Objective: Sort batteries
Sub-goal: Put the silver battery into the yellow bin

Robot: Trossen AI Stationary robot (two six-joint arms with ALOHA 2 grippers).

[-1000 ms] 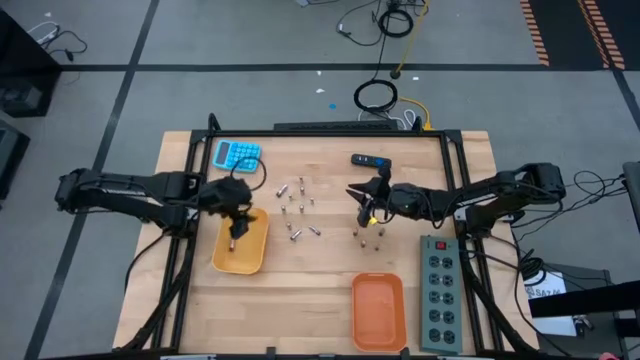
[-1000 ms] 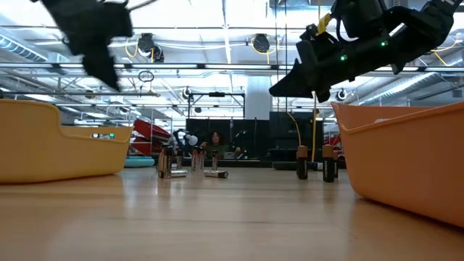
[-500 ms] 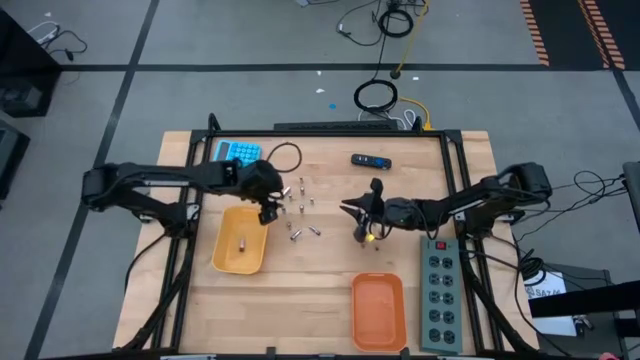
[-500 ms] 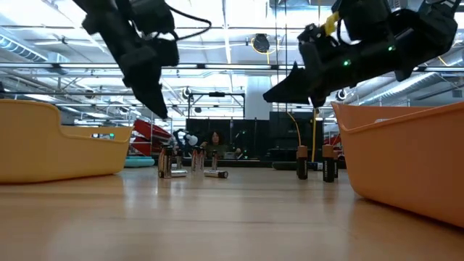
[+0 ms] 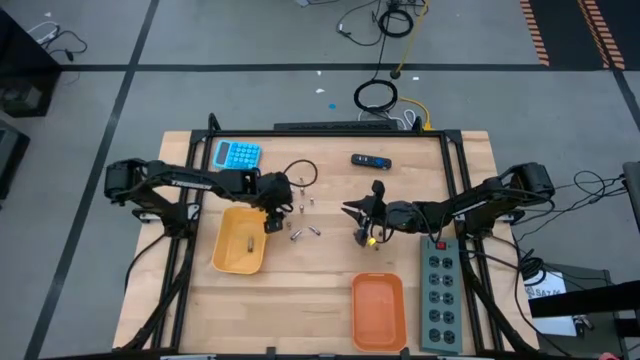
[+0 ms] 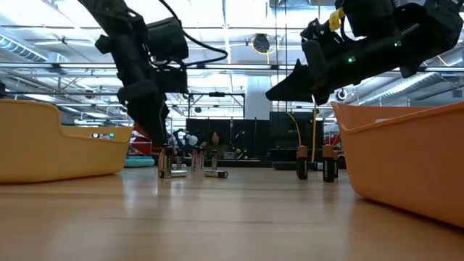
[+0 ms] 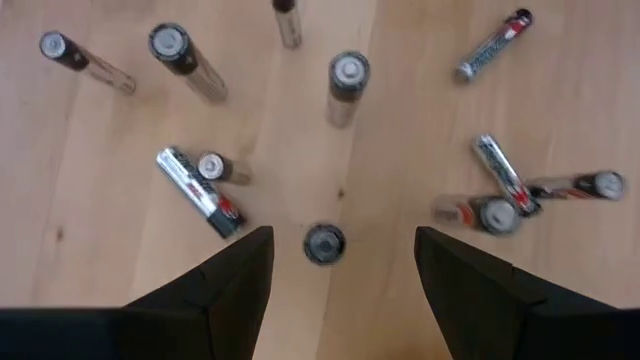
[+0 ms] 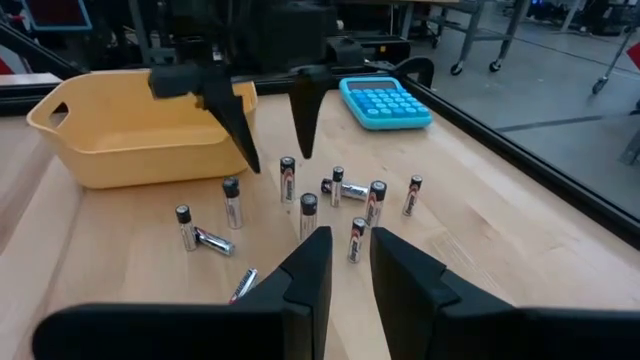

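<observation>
Several small batteries [image 5: 297, 207] stand or lie in a loose cluster on the wooden table, right of the yellow tray [image 5: 226, 256]. One battery [image 5: 247, 243] lies in that tray. My left gripper [image 7: 342, 235] points down over the cluster with its fingers wide open, one on each side of a standing battery [image 7: 324, 243] and above it. My right gripper [image 8: 351, 240] hovers level to the cluster's right. Its fingers are a narrow gap apart with nothing between them. More batteries [image 6: 301, 164] stand below it.
An orange tray [image 5: 378, 308] sits near the front edge, with a grey power strip [image 5: 438, 290] to its right. A blue calculator [image 5: 237, 154] and a black-and-blue device [image 5: 369, 160] lie at the far side. Bare wood lies between the two trays.
My left gripper has gone from above the yellow tray toward the table's right, over the battery cluster. It has come down and rolled as it went, and its fingers have stayed open. My right gripper has shifted slightly toward the near edge.
</observation>
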